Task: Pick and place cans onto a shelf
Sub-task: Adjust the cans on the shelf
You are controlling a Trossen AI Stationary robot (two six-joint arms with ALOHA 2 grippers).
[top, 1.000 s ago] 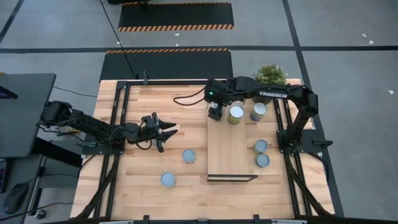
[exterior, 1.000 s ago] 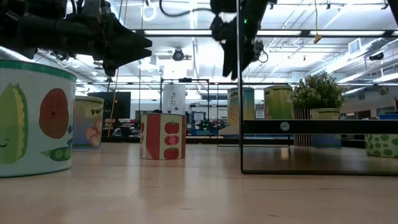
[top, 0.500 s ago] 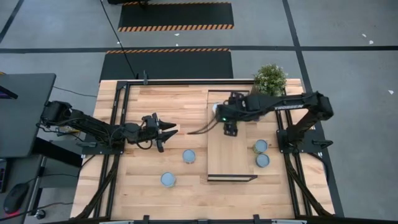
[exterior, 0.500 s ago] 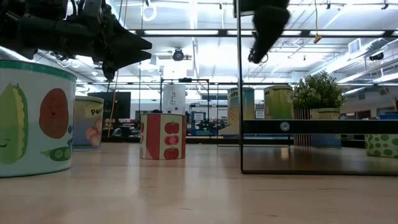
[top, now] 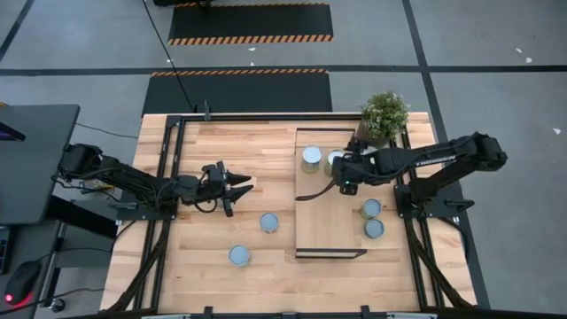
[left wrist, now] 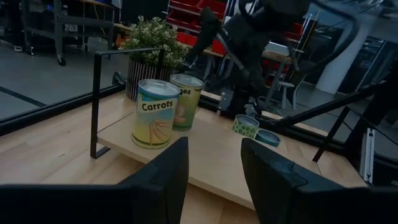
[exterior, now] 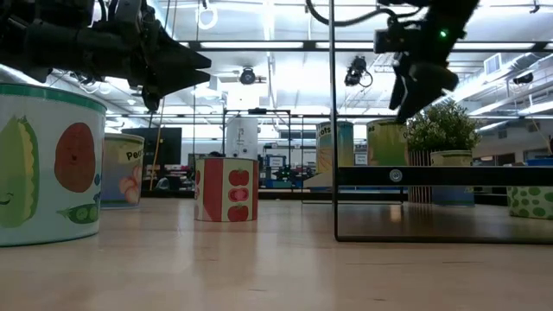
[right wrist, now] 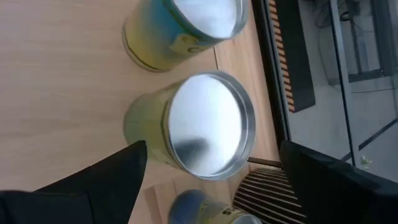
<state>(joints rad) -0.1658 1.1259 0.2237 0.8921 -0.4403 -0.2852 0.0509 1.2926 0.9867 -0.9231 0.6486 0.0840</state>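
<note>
Two cans stand on the far end of the shelf (top: 328, 221): a "Carrots" can (top: 311, 159) and a yellow-green can (top: 335, 159). My right gripper (top: 342, 177) hangs open above the shelf next to the yellow-green can (right wrist: 208, 124), clear of its top, fingers to either side in the right wrist view. Five other cans stand on the tabletop: three left of the shelf (top: 269, 222) (top: 239, 256) and two right of it (top: 371, 208) (top: 375, 229). My left gripper (top: 239, 186) waits open and level at mid-table, left of the shelf, with nothing between its fingers (left wrist: 214, 180).
A potted plant (top: 384, 113) stands at the far right corner, with one more can (right wrist: 199, 208) beside its striped pot. The shelf's black frame posts (exterior: 333, 121) rise at its ends. The near half of the shelf board (left wrist: 217, 155) is bare.
My right gripper has drawn away from the shelf's far left corner toward the table's right edge, sinking a little and turning, and stays open. The "Carrots" can now shows standing where the gripper was. My left gripper has kept still.
</note>
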